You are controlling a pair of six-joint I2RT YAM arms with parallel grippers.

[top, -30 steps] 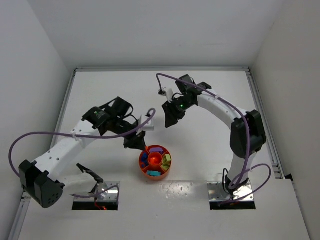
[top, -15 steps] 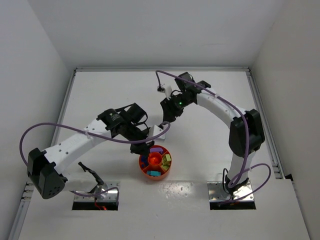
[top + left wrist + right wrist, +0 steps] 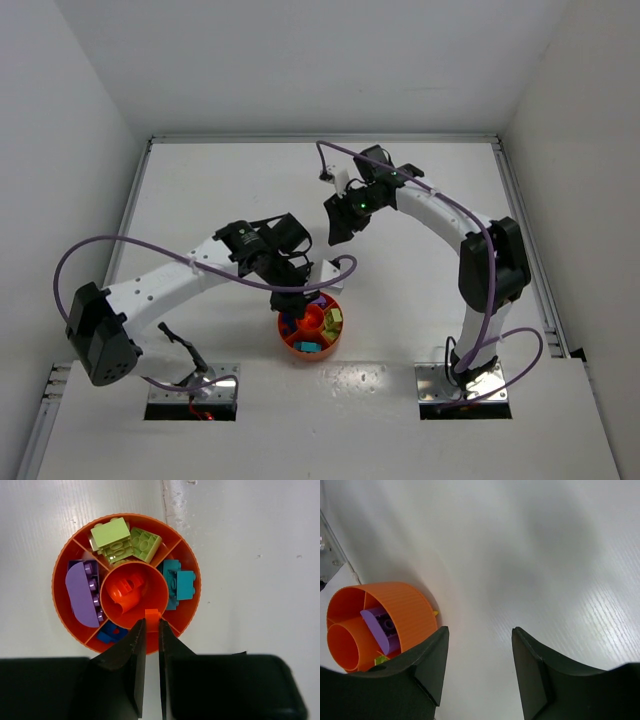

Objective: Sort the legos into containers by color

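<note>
Nearest the arm bases, the round orange-red tray [image 3: 56, 586] sits on the white surface [image 3: 400, 300], and it's well loaded. There are teal bricks [image 3: 178, 582] in the near wedge, blue bricks [image 3: 111, 633] in the left one, yellow-green bricks [image 3: 125, 542] on the right and a purple brick [image 3: 81, 592] on the far side. Orange-red bricks [image 3: 126, 591] lie in the centre cup [image 3: 155, 595]. Right over the tray hangs the left tool [image 3: 152, 622], its fingers pinching a small orange-red brick [image 3: 152, 614] just above the cup's rim. Farther out, the right tool [image 3: 338, 230] hovers well apart from the tray, jaws spread, nothing between them.
</note>
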